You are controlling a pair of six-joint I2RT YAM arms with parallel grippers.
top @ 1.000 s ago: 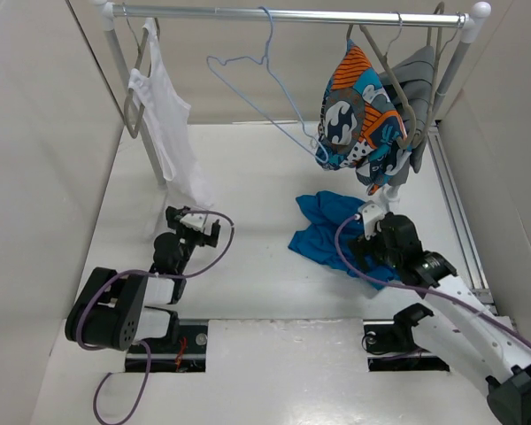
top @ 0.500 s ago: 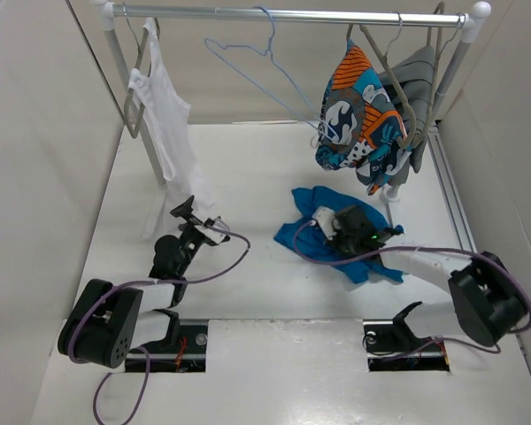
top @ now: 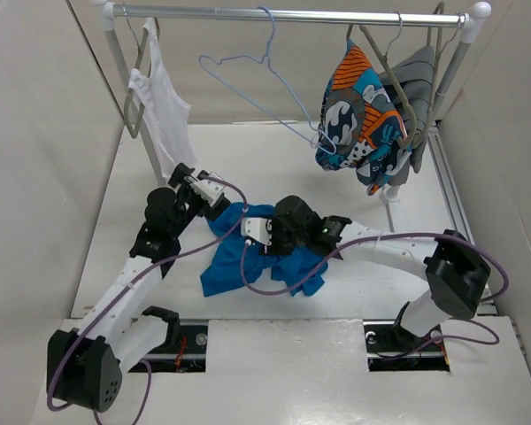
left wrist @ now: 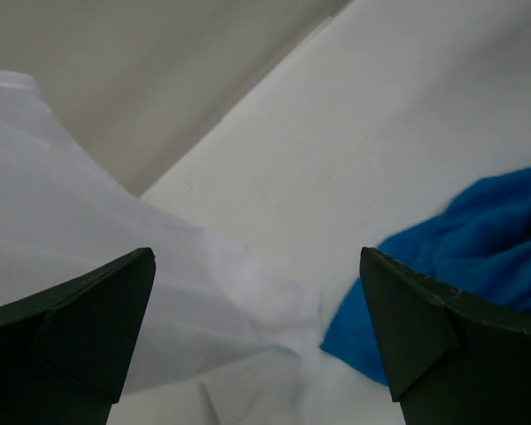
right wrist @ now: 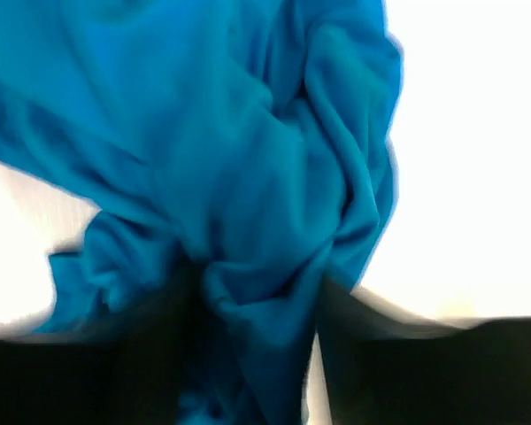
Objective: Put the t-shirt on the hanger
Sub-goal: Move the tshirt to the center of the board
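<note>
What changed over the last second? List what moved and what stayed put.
The right gripper swept leftward across the table with the t-shirt bunched between its fingers, dragging it from the right side to the centre-left. The left gripper, open, rose well above the table, beside the white tank top. The hanger swung slightly on the rail. The tank top and the patterned garment hang as before.

Robot lab test cell.
White panel walls (top: 35, 124) box in a white worktop (top: 248, 159); a metal clothes rail (top: 203, 12) spans the frame's top.
</note>
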